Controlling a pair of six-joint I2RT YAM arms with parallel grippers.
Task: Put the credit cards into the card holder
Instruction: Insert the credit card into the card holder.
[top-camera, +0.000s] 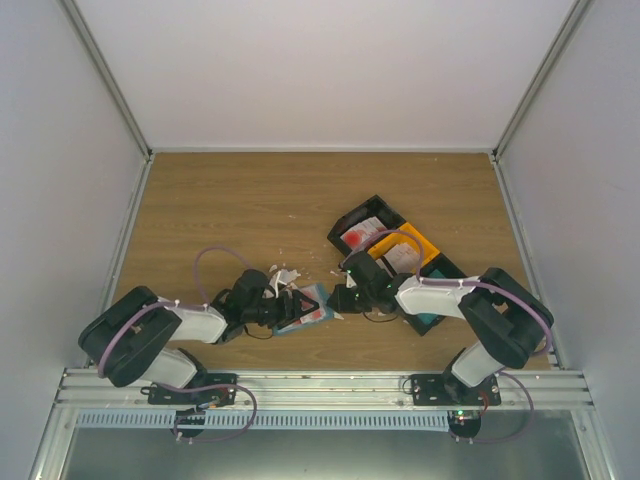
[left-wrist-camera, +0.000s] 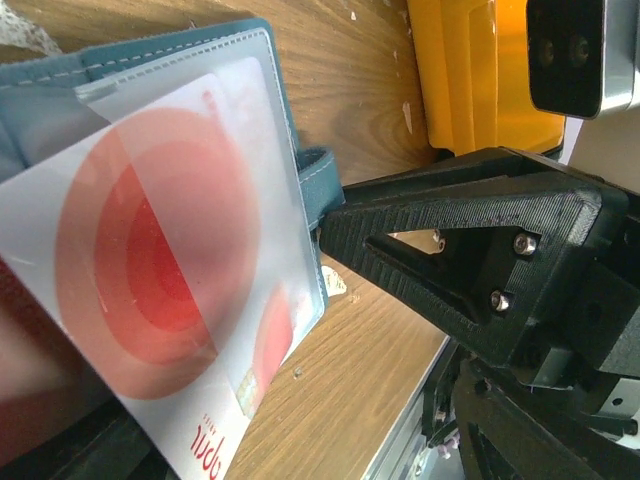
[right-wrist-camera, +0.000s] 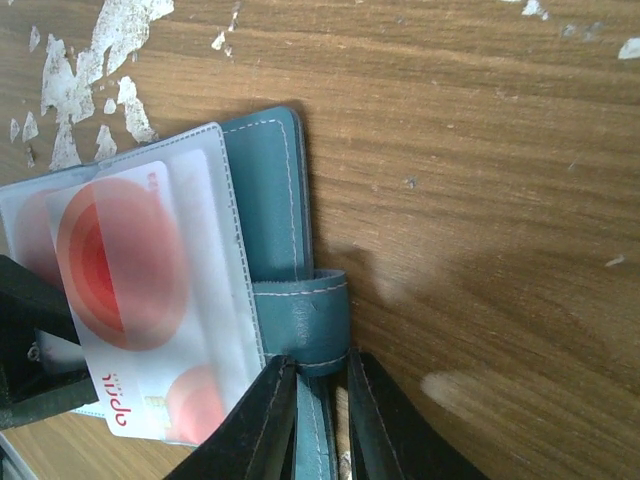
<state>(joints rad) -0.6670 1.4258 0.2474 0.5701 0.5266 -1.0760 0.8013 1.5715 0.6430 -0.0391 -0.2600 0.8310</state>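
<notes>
Closest to the left wrist lens, a red-and-white card sits partway inside the clear pocket of the card holder. Its printed end sticks out past the pocket's mouth. The holder lies open on the counter, close to the near edge and about midway across. The right gripper is part open around the holder's strap edge, not yet pinning it down. The left gripper is at the card's outer end; it is opening, not grasping the card.

The card looks only half seated, so if the holder shifts or tilts it may slide back out. A push off the pocket's line could jam a corner against the stitched seam or buckle the thin plastic. If the right pinch slips off the narrow strap, the holder would likely skate across the wood.

Toward the right edge, a black tray holds an orange tray and loose cards, red-and-white and whitish.
</notes>
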